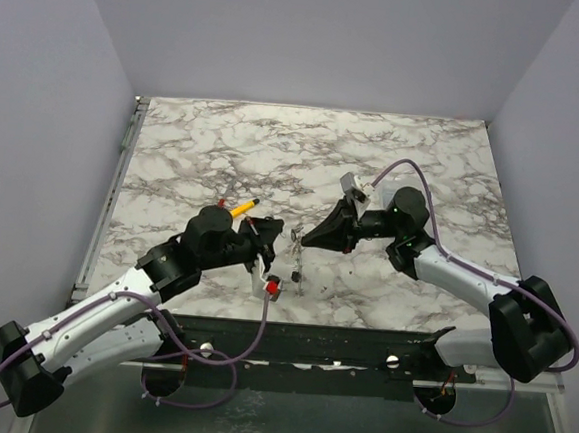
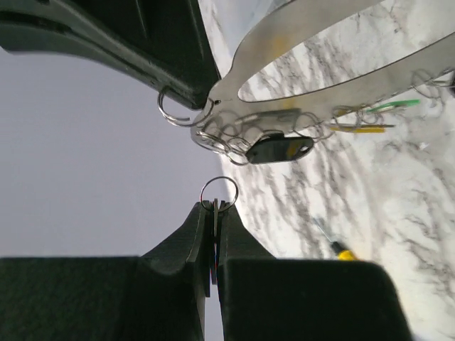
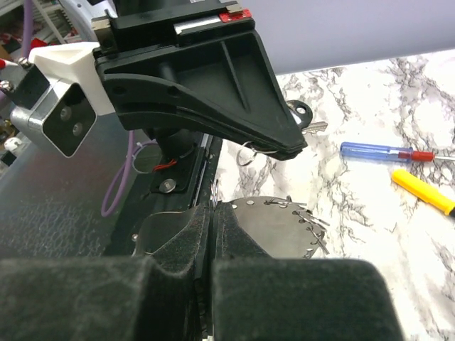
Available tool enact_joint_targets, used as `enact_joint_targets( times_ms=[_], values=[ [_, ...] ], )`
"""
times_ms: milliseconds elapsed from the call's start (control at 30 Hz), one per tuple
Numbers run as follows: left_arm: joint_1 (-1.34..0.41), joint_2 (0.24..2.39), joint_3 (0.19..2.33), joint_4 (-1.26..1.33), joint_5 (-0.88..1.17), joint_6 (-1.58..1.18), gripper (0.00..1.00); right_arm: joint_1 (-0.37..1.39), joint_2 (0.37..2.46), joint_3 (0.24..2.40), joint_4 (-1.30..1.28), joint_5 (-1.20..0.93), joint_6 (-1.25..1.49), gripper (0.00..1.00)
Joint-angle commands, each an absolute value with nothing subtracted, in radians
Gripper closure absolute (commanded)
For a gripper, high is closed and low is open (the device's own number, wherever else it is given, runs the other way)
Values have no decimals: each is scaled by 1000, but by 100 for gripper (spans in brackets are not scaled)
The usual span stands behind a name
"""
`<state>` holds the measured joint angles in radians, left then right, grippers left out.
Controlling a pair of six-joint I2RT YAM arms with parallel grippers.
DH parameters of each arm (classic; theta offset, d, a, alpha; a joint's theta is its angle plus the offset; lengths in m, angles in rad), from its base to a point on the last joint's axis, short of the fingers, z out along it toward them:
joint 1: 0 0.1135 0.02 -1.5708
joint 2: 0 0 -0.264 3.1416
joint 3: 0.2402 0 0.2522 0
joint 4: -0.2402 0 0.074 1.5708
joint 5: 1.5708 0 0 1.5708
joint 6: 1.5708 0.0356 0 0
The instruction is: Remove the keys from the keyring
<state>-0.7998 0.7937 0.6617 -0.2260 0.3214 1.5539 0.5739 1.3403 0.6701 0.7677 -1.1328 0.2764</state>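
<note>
**Top external:** Above a white desk (image 1: 394,165) with grey marble veining, the left end effector (image 1: 274,238) and the right end effector (image 1: 306,240) meet almost tip to tip. A thin metal keyring cluster (image 1: 294,257) hangs between them. A yellow pen-like stick (image 1: 242,209) lies just behind the left arm.

**Left wrist:** The left end effector's matte black jaws are pressed together on a small round steel split ring (image 2: 220,177). Opposite, the right end effector's black tip grips a large flat loop of polished steel (image 2: 226,85). A tangle of fine wire rings (image 2: 227,135) hangs from the loop. It carries a black plastic-headed key (image 2: 281,149), a green-tagged key (image 2: 391,106) and a yellow-tagged key (image 2: 362,129), all off the desk.

**Right wrist:** The right end effector's padded jaws are closed on the edge of the steel loop. A blue pen-like stick with a red tip (image 3: 380,150) lies on the marble near the yellow one.
</note>
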Motion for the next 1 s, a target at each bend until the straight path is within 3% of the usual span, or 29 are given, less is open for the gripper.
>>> enact_joint_targets(
  times_ms=[0, 100, 367, 533, 967],
  values=[
    [-801, 884, 758, -262, 209, 1210, 100, 538, 1336, 641, 877, -1147, 334, 99],
    [-782, 990, 846, -324, 145, 970, 100, 512, 1321, 634, 889, -1170, 344, 99],
    [-510, 1168, 904, -407, 453, 707, 100, 488, 1301, 642, 853, -1249, 312, 99],
    [-429, 1294, 904, -400, 526, 579, 100, 489, 1302, 663, 791, -1288, 268, 99],
    [-415, 1706, 1165, -402, 395, 209, 100, 487, 1295, 797, 276, -1325, -107, 99]
  ],
)
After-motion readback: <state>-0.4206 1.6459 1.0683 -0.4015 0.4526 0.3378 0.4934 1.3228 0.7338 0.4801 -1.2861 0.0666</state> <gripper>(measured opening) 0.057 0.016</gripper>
